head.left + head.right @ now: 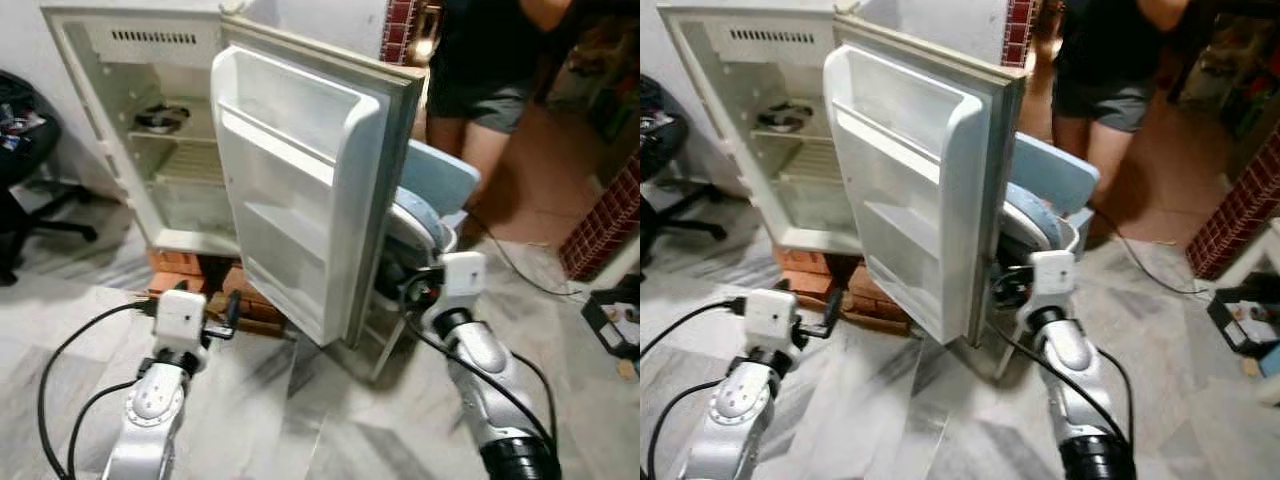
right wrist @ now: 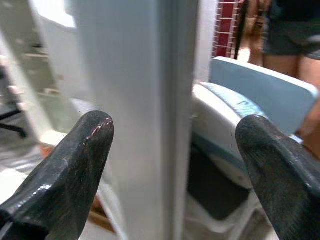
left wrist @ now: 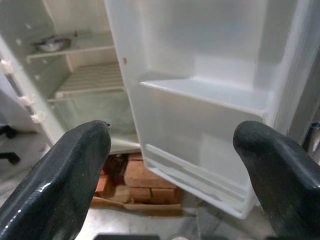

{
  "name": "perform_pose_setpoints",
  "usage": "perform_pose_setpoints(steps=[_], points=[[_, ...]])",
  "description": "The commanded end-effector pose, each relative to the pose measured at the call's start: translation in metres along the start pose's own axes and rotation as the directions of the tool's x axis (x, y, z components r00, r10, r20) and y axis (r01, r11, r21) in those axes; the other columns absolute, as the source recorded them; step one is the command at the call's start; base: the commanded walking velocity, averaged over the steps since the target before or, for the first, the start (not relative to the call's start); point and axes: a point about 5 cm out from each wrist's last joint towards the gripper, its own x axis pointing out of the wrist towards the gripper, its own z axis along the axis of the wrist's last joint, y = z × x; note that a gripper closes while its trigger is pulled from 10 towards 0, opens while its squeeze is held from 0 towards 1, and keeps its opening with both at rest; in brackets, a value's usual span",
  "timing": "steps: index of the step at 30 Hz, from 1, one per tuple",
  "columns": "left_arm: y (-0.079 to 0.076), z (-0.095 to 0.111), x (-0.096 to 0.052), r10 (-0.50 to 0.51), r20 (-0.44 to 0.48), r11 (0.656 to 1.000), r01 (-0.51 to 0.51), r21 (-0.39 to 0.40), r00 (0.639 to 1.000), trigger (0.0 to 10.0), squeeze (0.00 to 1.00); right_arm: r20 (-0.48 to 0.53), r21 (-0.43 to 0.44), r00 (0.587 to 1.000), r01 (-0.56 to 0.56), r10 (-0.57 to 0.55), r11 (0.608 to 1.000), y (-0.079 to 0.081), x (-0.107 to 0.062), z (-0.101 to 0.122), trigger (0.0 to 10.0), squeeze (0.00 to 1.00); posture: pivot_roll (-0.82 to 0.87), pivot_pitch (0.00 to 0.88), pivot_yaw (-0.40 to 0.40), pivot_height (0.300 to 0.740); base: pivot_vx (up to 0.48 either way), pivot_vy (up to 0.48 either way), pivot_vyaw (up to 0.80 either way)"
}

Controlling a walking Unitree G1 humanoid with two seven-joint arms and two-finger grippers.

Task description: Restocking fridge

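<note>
A small white fridge (image 1: 130, 150) stands on red bricks (image 1: 190, 275) with its door (image 1: 300, 180) swung wide towards me. The door shelves (image 3: 200, 92) are bare. A metal bowl (image 1: 160, 118) sits on the upper shelf inside. My left gripper (image 1: 232, 312) is low in front of the bricks, open, fingers (image 3: 60, 180) spread and pointing at the door's inner side. My right gripper (image 1: 405, 290) is open by the door's outer edge (image 2: 150, 100), which stands ahead of its spread fingers (image 2: 70, 175) without touching them. Neither holds anything.
A light blue chair (image 1: 435, 180) stands right behind the open door. A person (image 1: 480, 80) in dark shorts stands at the back right. An office chair (image 1: 20, 130) is at the left, a brick wall (image 1: 610, 220) and a black box (image 1: 615, 320) at the right. Cables lie on the tiled floor.
</note>
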Motion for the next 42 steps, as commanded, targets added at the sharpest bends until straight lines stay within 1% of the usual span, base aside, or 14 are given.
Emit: perform_pose_setpoints(steps=[1,6,10,14,17,22,25,27,30,35,37,39,40,42], points=[[0.007,0.0,-0.002,0.023,-0.002,1.0,-0.023,0.016,1.0,10.0,0.0,0.014,0.014,1.0,-0.018,0.018,1.0,0.008,0.004,0.003,10.0,0.0,0.06,0.0,-0.04,0.74,0.368,-0.247,0.0],[0.009,-0.002,-0.002,0.045,-0.012,0.999,-0.045,0.012,0.999,10.0,0.0,0.026,0.013,0.999,-0.045,0.045,0.999,0.01,0.005,0.006,10.0,0.0,0.06,0.0,-0.045,0.74,0.057,0.0,0.0],[0.009,-0.004,-0.005,0.046,-0.018,0.999,-0.045,0.023,0.999,10.0,0.0,0.031,0.015,0.999,-0.046,0.045,0.999,0.01,0.005,0.006,10.0,0.0,0.06,0.0,-0.048,0.74,0.0,0.0,0.22],[0.007,-0.003,-0.006,0.039,-0.014,0.999,-0.039,0.015,0.999,10.0,0.0,0.026,0.015,0.999,-0.047,0.046,0.999,0.01,0.004,0.005,10.0,0.0,0.06,0.0,-0.047,0.74,0.0,0.0,0.12],[0.006,-0.004,-0.005,0.04,-0.013,0.999,-0.04,0.014,0.999,10.0,0.0,0.016,0.012,0.999,-0.037,0.036,0.999,0.007,0.003,0.002,10.0,0.0,0.06,0.0,-0.045,0.74,0.0,-0.308,0.0],[0.007,-0.004,-0.005,0.044,-0.015,0.999,-0.044,0.018,0.999,10.0,0.0,0.022,0.009,0.999,-0.04,0.04,0.999,0.008,0.003,0.002,10.0,0.0,0.06,0.0,-0.045,0.74,0.0,-0.163,0.0],[0.008,-0.004,-0.005,0.051,-0.017,0.999,-0.051,0.009,0.999,10.0,0.0,0.027,0.014,0.999,-0.04,0.04,0.999,0.01,0.003,0.003,10.0,0.0,0.06,0.0,-0.042,0.74,0.0,0.0,0.73],[0.008,-0.003,-0.005,0.052,-0.016,0.999,-0.052,0.01,0.998,10.0,0.0,0.027,0.015,0.999,-0.04,0.039,0.999,0.01,0.003,0.003,10.0,0.0,0.06,0.0,-0.042,0.74,0.0,0.0,0.0],[0.009,-0.003,-0.005,0.063,-0.013,0.998,-0.062,0.007,0.998,10.0,0.0,0.02,0.023,0.999,-0.027,0.026,0.999,0.01,0.003,0.001,10.0,0.0,0.06,0.0,-0.038,0.74,0.0,0.0,0.0],[0.015,0.0,-0.001,0.118,-0.006,0.993,-0.118,0.005,0.993,10.0,0.0,0.018,0.039,1.0,0.003,-0.004,0.999,0.007,0.004,0.0,10.0,0.0,0.06,0.0,-0.036,0.74,0.0,0.0,0.0],[0.017,0.0,0.001,0.13,-0.005,0.991,-0.13,0.0,0.991,10.0,0.0,0.019,0.043,1.0,0.011,-0.012,0.999,0.007,0.006,0.0,10.0,0.0,0.06,0.0,-0.037,0.74,0.0,0.0,0.0],[0.018,0.004,0.003,0.134,0.003,0.991,-0.134,0.011,0.991,10.0,0.0,0.034,0.043,0.999,0.017,-0.018,0.999,0.008,0.01,0.005,10.0,0.0,0.06,0.0,-0.035,0.74,0.0,0.0,0.0],[0.019,0.005,0.002,0.134,0.007,0.991,-0.134,0.007,0.991,10.0,0.0,0.04,0.038,0.999,0.032,-0.034,0.999,0.005,0.01,0.008,10.0,0.0,0.06,0.0,-0.035,0.74,0.0,0.0,0.0],[0.02,0.002,-0.001,0.136,-0.002,0.991,-0.136,0.007,0.991,10.0,0.0,0.023,0.047,0.998,0.06,-0.061,0.997,0.001,0.009,0.005,10.0,0.0,0.07,0.0,-0.04,0.74,0.0,0.0,0.0]])
